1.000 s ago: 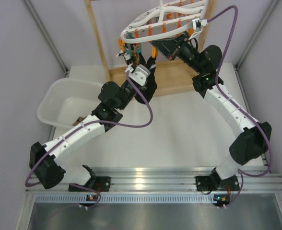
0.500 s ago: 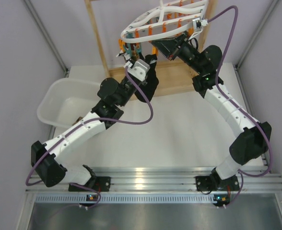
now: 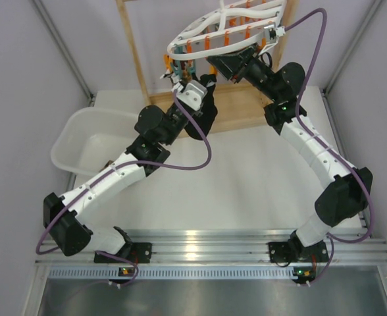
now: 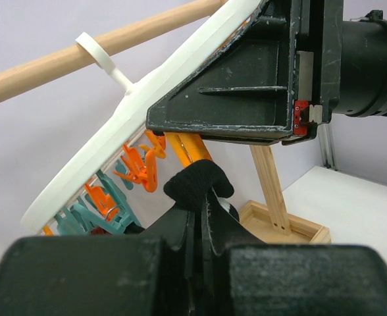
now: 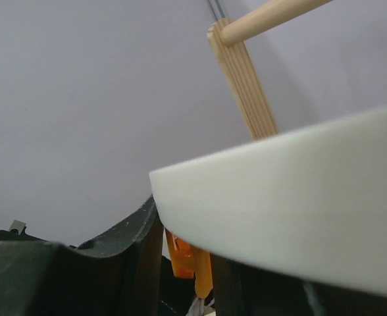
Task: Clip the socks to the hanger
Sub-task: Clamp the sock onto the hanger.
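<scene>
The white oval hanger (image 3: 228,25) hangs tilted from the wooden stand, with orange and teal pegs under it. My left gripper (image 4: 200,209) is shut on a black sock (image 4: 199,185) with a white band and holds its edge up against an orange peg (image 4: 185,149). In the top view the sock (image 3: 205,113) hangs below that gripper (image 3: 203,81). My right gripper (image 5: 184,263) is under the hanger rim (image 5: 299,204), opening at the orange peg (image 5: 192,264). It shows in the top view (image 3: 214,64) and as a black body in the left wrist view (image 4: 246,85).
A white plastic tub (image 3: 81,135) stands at the left, with something brownish (image 3: 106,164) near its front edge. The wooden stand (image 3: 239,108) with its base and post (image 3: 133,49) is behind both grippers. Grey walls close in on both sides.
My left arm has moved a little up and toward the hanger, bringing the sock closer to the peg. The right arm and hanger have stayed nearly still.
</scene>
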Available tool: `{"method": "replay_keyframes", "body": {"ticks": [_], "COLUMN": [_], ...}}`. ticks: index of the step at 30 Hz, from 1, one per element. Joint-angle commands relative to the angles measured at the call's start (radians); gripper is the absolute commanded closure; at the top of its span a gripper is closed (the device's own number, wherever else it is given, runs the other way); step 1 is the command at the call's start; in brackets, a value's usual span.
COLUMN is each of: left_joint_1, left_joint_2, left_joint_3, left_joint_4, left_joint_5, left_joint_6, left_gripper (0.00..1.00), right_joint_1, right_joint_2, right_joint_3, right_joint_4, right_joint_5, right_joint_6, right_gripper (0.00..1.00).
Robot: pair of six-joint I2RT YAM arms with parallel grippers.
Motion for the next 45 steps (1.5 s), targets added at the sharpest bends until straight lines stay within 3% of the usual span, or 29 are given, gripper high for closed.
{"method": "replay_keyframes", "body": {"ticks": [1,4,12,22,36,45], "left_joint_1": [0.004,0.004,0.01,0.015,0.097,0.131], "left_joint_2": [-0.001,0.009,0.051,0.009,-0.021,-0.026], "left_joint_3": [0.056,0.057,0.099,0.036,0.047,0.054], "left_joint_4": [0.066,0.069,0.071,0.057,-0.09,-0.112], "left_joint_5": [-0.007,-0.02,-0.059,-0.065,-0.122,-0.097], "left_joint_6": [0.015,0.025,0.02,0.011,-0.118,-0.175], "left_gripper": [1.0,1.0,1.0,1.0,1.0,1.0], "right_joint_1": [-0.017,-0.017,-0.016,-0.019,-0.029,-0.028], "right_joint_2": [0.013,0.011,0.019,0.021,-0.116,-0.213], "right_joint_3": [0.007,0.009,0.023,0.026,-0.219,-0.385], "right_joint_4": [0.019,0.025,0.048,0.01,-0.143,-0.149], "right_joint_5": [0.006,0.004,-0.019,-0.014,-0.103,-0.146], "right_joint_6": [-0.002,0.015,0.068,0.052,-0.094,-0.165], "right_gripper": [0.69,0.61,0.52,0.16,0.12,0.14]}}
